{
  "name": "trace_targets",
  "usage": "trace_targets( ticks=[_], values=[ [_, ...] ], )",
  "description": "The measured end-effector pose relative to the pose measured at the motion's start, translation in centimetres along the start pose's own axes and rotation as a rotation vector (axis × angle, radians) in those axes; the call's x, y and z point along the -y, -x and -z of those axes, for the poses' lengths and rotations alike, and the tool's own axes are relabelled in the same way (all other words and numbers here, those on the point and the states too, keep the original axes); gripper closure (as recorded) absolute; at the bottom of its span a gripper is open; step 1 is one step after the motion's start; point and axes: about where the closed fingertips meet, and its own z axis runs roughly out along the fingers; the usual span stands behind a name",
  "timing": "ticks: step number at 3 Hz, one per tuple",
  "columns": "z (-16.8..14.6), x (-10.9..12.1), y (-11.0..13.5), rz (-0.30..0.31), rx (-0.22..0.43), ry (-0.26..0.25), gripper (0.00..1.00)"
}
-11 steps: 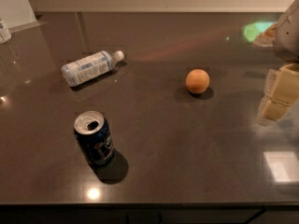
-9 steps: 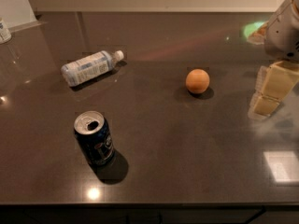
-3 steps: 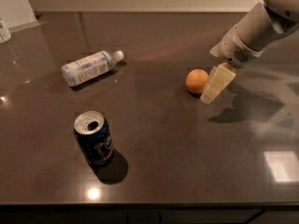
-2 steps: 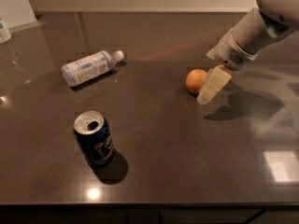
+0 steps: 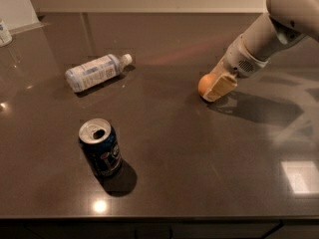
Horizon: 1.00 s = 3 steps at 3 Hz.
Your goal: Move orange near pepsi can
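The hand [image 5: 216, 88] sits against the orange [image 5: 204, 83]; whether it grips, I cannot tell. The pepsi can [image 5: 100, 148] stands well apart.

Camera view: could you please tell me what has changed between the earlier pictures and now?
The tool swung leftward from the picture's right edge and now sits at the right side of the orange. The orange, pepsi can and bottle stayed put.
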Motion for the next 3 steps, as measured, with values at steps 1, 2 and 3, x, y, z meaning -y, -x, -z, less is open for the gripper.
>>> trace_targets(
  ticks=[1,2,3],
  values=[
    [0.5,-0.6,0.7,0.003,0.022,0.002,0.72],
    [1.5,-3.1,1.9,0.027,0.061,0.043,0.95],
    [2.4,-7.0,3.8,0.079,0.104,0.117,1.00]
  ],
)
